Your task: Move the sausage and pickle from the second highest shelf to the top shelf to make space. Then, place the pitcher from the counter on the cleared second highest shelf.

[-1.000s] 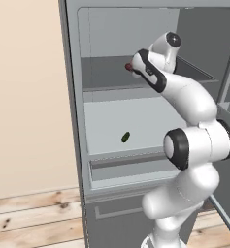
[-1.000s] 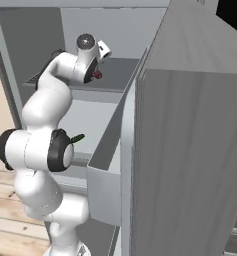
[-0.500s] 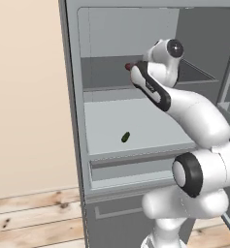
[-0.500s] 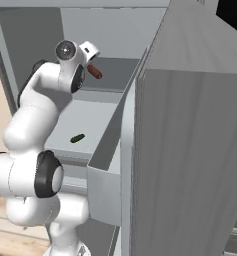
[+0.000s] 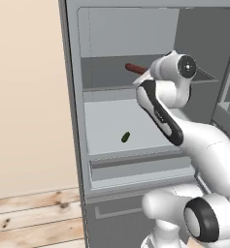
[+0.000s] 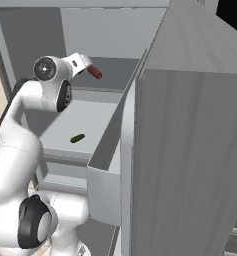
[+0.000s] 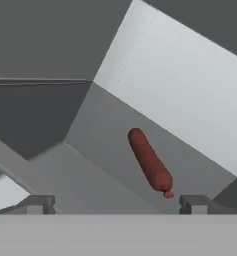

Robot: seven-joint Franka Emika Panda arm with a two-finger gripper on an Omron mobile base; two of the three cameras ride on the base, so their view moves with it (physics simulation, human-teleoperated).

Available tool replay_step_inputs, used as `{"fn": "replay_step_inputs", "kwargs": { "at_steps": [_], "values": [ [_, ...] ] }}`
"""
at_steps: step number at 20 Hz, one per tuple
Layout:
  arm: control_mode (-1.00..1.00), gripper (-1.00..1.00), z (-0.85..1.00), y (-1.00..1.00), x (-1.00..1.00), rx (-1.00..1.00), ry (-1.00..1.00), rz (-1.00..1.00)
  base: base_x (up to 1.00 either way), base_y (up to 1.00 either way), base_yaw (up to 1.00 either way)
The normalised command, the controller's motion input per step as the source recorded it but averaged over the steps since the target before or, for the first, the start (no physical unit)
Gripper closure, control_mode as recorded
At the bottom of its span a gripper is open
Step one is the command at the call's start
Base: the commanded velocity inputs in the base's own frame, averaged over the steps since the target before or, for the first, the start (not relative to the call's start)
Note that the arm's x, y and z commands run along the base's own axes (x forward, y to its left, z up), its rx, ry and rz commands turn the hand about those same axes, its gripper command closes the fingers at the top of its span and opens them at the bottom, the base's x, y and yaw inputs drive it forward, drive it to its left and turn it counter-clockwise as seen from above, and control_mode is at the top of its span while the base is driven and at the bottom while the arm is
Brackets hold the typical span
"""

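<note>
The sausage [image 5: 134, 68] [image 6: 94, 72] [image 7: 150, 161], a dark red-brown rod, lies free on the shaded grey top shelf [image 5: 106, 77] [image 7: 97, 150]. My gripper [image 7: 115, 202] is open just in front of it, one fingertip [image 7: 37, 202] far to one side and nothing between the jaws. In the right base view the hand [image 6: 80, 61] hovers at the top shelf's front edge. The small green pickle [image 5: 125, 137] [image 6: 78, 138] rests alone on the pale second highest shelf [image 5: 111, 121] [image 6: 90, 122] below. The pitcher and the counter are out of view.
The open fridge door [image 6: 190, 150] stands close on the right, with door bins [image 5: 228, 97] beside the arm. An open recess lies under the pickle's shelf. A beige wall [image 5: 24, 97] flanks the fridge on the left.
The hand has drawn back a little from the sausage, and the arm's elbow has swung over. The sausage stays on the top shelf and the pickle has not moved.
</note>
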Motion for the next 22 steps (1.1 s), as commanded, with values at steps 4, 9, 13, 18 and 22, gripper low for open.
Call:
{"fn": "replay_step_inputs", "kwargs": {
  "at_steps": [4, 9, 13, 18, 22],
  "values": [
    [-1.0, -1.0, 0.0, 0.01, -0.99, 0.26, -0.05, -0.21, 0.0, 0.0, 0.0],
    [-1.0, -1.0, 0.02, 0.07, -0.94, 0.26, 0.0, -0.23, 0.0, 0.0, 0.0],
    [-1.0, -1.0, 0.0, 0.14, -0.91, 0.25, 0.0, -0.12, 0.0, 0.0, 0.0],
    [-1.0, -1.0, -0.09, 0.06, -0.77, 0.22, 0.07, -0.04, 0.0, 0.0, 0.0],
    [-1.0, -1.0, -0.13, 0.07, -0.46, 0.18, 0.22, 0.0, 0.0, 0.0, 0.0]
  ]
}}
